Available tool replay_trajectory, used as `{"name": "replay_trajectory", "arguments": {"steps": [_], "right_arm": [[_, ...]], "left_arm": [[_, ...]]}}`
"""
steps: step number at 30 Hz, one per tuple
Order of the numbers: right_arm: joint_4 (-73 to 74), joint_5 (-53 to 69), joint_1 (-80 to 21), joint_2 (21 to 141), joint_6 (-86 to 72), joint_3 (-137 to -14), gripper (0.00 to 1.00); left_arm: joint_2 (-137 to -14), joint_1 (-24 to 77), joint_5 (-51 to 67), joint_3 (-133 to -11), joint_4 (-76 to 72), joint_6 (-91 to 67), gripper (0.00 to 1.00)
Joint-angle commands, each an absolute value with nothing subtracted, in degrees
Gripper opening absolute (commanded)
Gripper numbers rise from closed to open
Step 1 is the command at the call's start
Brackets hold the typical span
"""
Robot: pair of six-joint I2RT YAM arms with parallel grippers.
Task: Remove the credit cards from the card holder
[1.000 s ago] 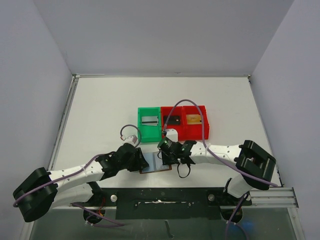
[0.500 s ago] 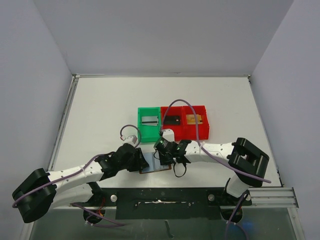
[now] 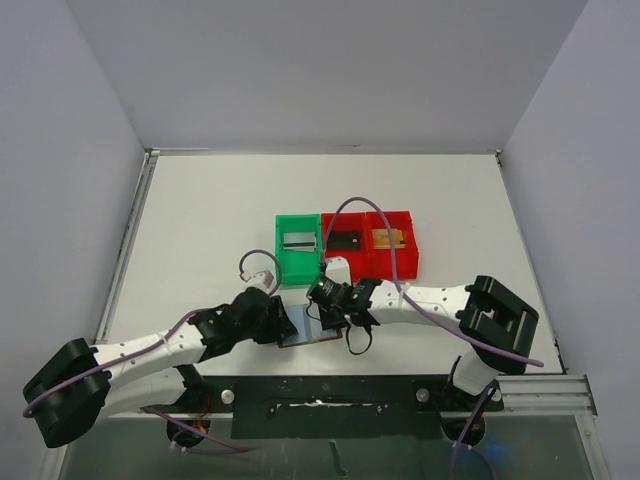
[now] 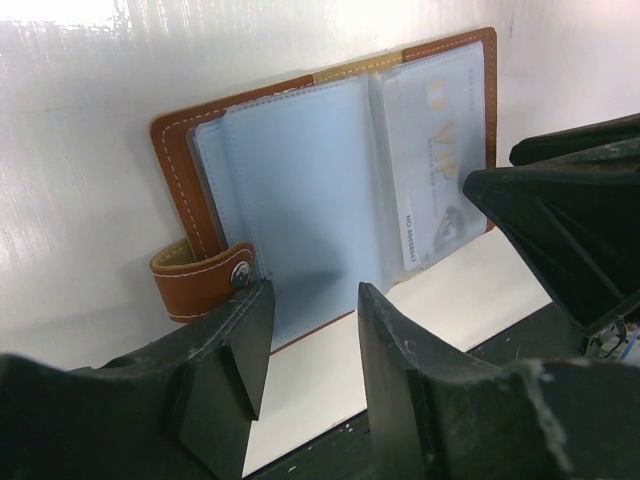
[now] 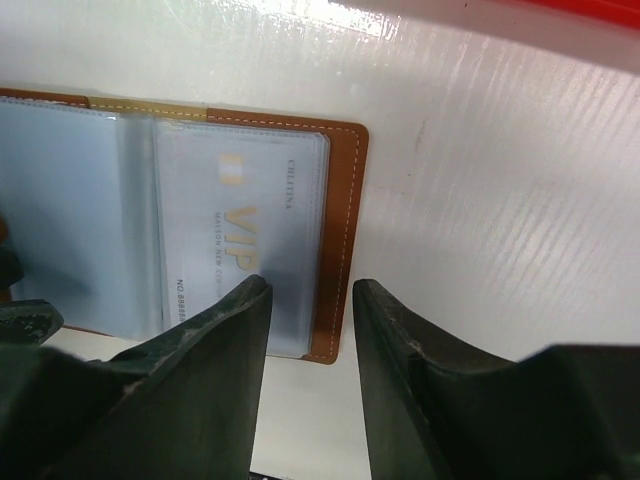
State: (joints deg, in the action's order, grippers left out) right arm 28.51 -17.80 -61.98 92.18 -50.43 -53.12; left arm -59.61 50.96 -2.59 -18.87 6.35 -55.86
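The card holder [image 3: 311, 327] lies open and flat on the table near the front edge, brown leather with pale blue clear sleeves [image 4: 300, 190]. A grey-white card with gold "VIP" lettering [image 4: 437, 165] sits in its right sleeve and also shows in the right wrist view [image 5: 240, 240]. My left gripper [image 4: 312, 320] is open and empty at the wallet's left panel, beside the snap strap [image 4: 203, 280]. My right gripper [image 5: 308, 300] is open and empty, its fingers straddling the wallet's right edge [image 5: 345, 230]. In the top view the left gripper [image 3: 284, 326] and right gripper [image 3: 334, 316] flank the wallet.
A green bin [image 3: 299, 248] and two joined red bins [image 3: 368, 244], each holding a small flat item, stand just behind the wallet. The black metal rail [image 3: 330, 390] runs along the table's front edge. The right gripper's body shows in the left wrist view [image 4: 565, 230].
My right arm has shifted slightly left, bringing its gripper closer over the wallet's right side. The left arm and the wallet have stayed put.
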Motion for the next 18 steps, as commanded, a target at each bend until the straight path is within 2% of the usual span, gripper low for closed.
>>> {"name": "replay_trajectory", "arguments": {"steps": [1,4,8,14,16,18], "right_arm": [[27.62,-17.73,-62.49,89.00,-48.52,-55.61,0.40],[25.77,-15.99,-62.54,90.22,-48.21,-56.06,0.40],[23.86,-16.64,-62.93,92.14,-49.29,-55.85,0.36],[23.62,-16.83,-63.53,95.10,-50.73,-54.95,0.29],[25.35,-17.55,-63.51,96.07,-51.02,-55.89,0.30],[26.48,-17.87,-63.54,96.49,-50.89,-56.83,0.36]], "left_arm": [[-58.84,51.25,-4.08,-17.41,10.46,-54.62,0.39],[-58.47,51.25,-4.01,-17.16,10.28,-54.67,0.39],[-58.81,51.24,-3.55,-16.79,9.48,-54.67,0.27],[-60.21,51.22,-3.18,-16.92,9.19,-54.52,0.23],[-60.18,51.23,-3.17,-16.75,8.77,-54.52,0.23],[-60.16,51.24,-2.82,-16.93,8.66,-54.34,0.22]]}}
